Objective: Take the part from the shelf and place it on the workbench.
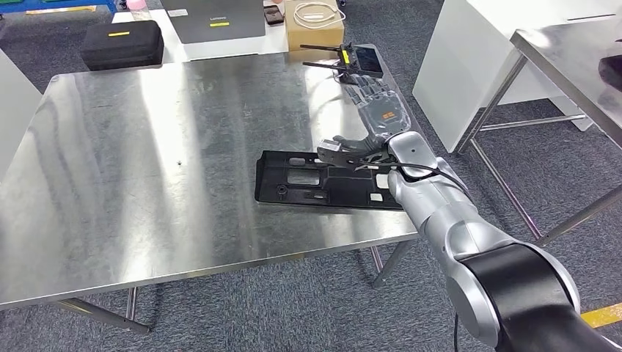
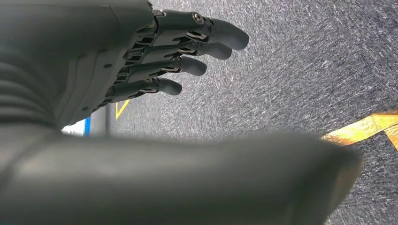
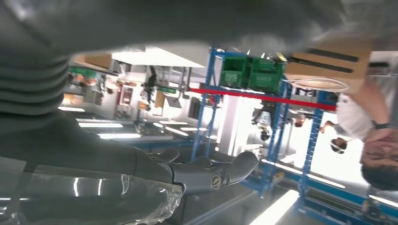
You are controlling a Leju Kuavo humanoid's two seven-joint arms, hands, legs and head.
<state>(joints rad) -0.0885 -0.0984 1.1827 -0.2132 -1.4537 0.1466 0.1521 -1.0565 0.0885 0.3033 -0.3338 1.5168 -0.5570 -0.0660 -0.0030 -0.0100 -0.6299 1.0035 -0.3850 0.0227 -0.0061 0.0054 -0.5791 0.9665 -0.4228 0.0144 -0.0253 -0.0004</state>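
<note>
Head view: the black part [image 1: 323, 180], a flat moulded plate with cut-outs, is lying flat on the steel workbench [image 1: 147, 161], right of centre in the frame and close to the bench's near edge. The right hand [image 1: 370, 121] is stretching over the bench just above and to the right of the part in the frame, its fingers extended and spread and holding nothing; the thumb is reaching toward the part's upper right edge, but whether it is touching the plastic cannot be told. The silver right arm [image 1: 455, 227] is entering from the lower right corner. At the far edge of the bench, above the hand in the frame, a black controller [image 1: 352, 59] with antennas is resting; beyond it, at the top of the frame, a black case [image 1: 121, 44] and a cardboard box [image 1: 314, 26] are sitting. Left wrist view: the left hand [image 2: 155, 56] is hanging over grey carpet [image 2: 291, 75], fingers straight and slightly apart, grasping nothing. Right wrist view: the right hand is showing open fingers above the reflective bench surface.
</note>
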